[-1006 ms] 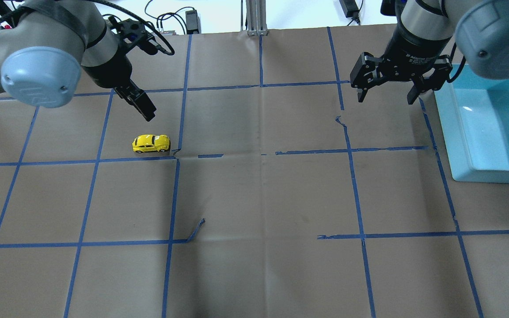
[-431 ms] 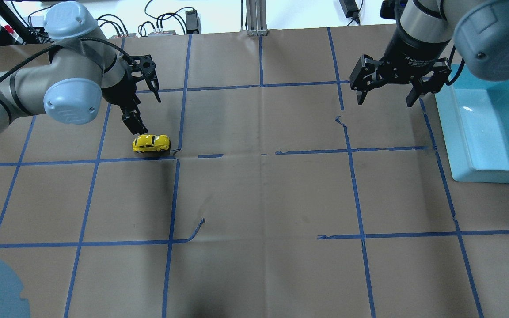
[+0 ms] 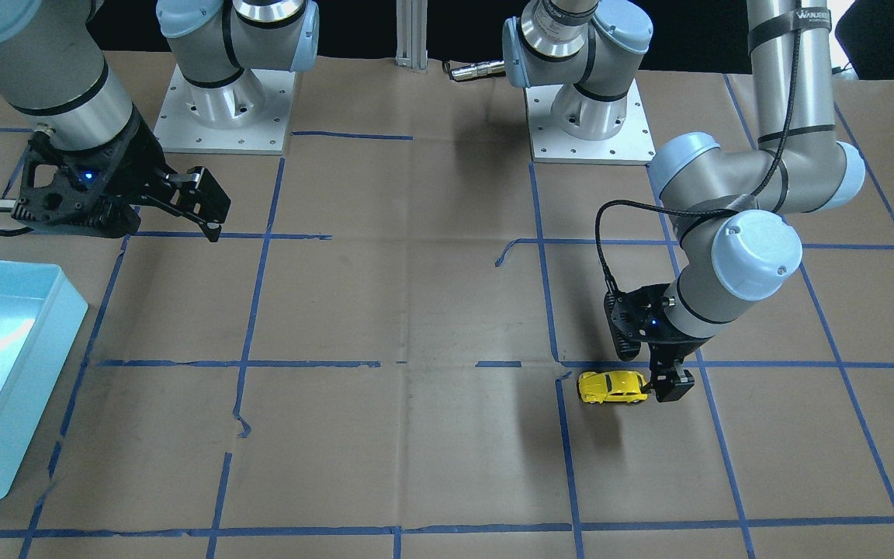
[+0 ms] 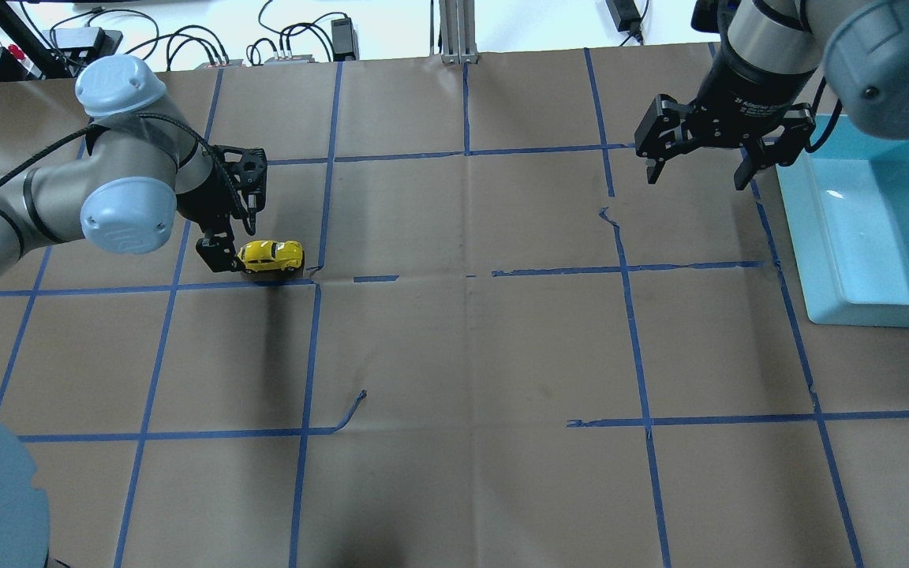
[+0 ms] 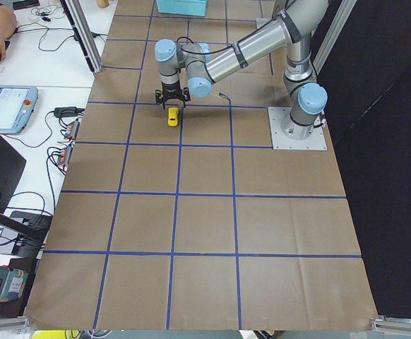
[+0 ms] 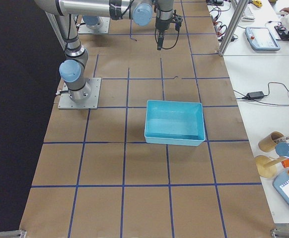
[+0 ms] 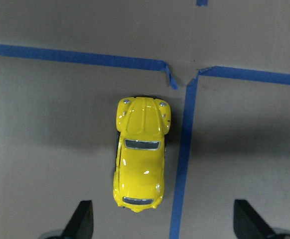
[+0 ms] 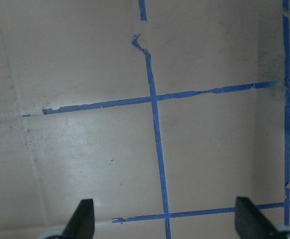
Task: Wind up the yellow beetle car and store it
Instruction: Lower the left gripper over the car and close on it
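Note:
The yellow beetle car point(image 4: 271, 256) stands on its wheels on the brown paper, beside a crossing of blue tape lines; it also shows in the front view point(image 3: 612, 387) and the left side view point(image 5: 172, 117). My left gripper point(image 4: 235, 239) is open and still over the car's left end, with both fingers higher than the car. In the left wrist view the car point(image 7: 140, 155) lies just ahead of the two spread fingertips point(image 7: 82, 219), nearer the left one, nose pointing away. My right gripper point(image 4: 697, 173) is open and empty, up above the paper next to the bin.
A light blue bin point(image 4: 798, 229) stands at the table's right edge; it also shows in the front view point(image 3: 36, 388) and the right side view point(image 6: 174, 139). Blue tape lines divide the paper into squares, with some peeled ends point(image 4: 352, 410). Cables lie beyond the far edge.
My left gripper has come down and swung from above and behind the car to over its left end. The car has not moved. The right gripper has shifted slightly.

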### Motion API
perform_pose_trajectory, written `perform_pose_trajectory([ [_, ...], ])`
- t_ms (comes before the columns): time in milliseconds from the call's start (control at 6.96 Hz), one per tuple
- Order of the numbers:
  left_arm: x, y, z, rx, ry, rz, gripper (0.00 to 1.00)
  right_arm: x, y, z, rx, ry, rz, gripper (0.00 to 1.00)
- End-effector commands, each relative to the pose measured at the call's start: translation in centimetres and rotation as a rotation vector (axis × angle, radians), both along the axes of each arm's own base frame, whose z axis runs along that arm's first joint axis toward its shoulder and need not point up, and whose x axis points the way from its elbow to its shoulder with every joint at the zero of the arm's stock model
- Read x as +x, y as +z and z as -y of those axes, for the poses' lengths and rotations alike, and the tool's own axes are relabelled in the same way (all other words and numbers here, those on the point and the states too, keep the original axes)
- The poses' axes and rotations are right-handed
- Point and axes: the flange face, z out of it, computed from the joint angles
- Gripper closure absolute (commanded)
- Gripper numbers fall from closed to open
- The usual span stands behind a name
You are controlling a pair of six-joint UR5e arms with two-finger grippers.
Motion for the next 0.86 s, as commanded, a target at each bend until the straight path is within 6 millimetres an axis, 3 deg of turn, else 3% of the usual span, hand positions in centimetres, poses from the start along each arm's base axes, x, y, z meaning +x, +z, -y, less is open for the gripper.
perform_pose_trajectory([
  [0,-0.4,-3.3,0.3,-0.019,-0.013,-0.001,0.05,-0.1,0.0,0.1,-0.001,-0.002,0.0,0.0],
  [431,-0.6,-4.6,0.9,-0.012,0.022,-0.005,0.08,-0.1,0.0,0.1,-0.001,-0.006,0.002,0.0],
  [575,-0.5,-4.7,0.9,-0.011,0.021,-0.008,0.21,-0.1,0.0,0.1,-0.001,-0.007,0.001,0.0],
  [718,-0.7,-4.5,1.0,-0.015,0.007,-0.006,0.43,-0.1,0.0,0.1,-0.001,-0.007,0.001,0.0],
])
